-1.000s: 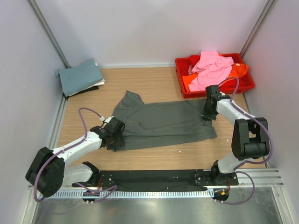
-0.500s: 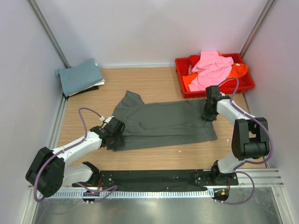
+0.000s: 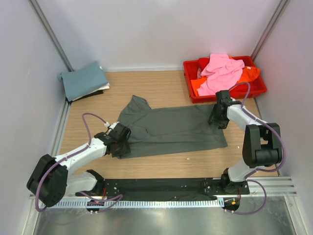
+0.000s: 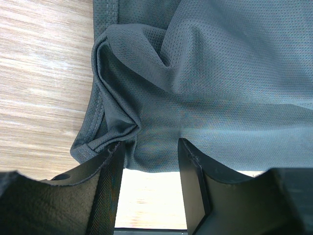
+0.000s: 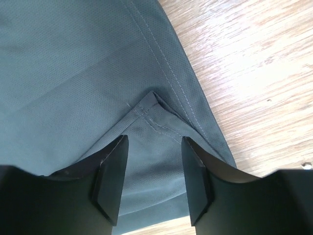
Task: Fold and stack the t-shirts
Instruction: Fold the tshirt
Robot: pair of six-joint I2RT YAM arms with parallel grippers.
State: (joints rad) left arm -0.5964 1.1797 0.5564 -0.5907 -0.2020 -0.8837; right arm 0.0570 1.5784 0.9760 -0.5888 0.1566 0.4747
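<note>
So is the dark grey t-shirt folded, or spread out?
Mostly spread: the dark grey t-shirt lies long and flat on the table, one sleeve sticking out, cloth bunched at the left gripper. No compact fold.

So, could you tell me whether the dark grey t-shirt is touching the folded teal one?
Apart. The top view shows bare wooden table between the dark grey t-shirt and the folded teal t-shirt.

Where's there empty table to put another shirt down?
Bare wood lies at the back, between the folded teal shirt and the red tray, and in a thin strip between the grey shirt and the arm bases. The right side is crowded: tray, shirt edge and right arm sit close.
</note>
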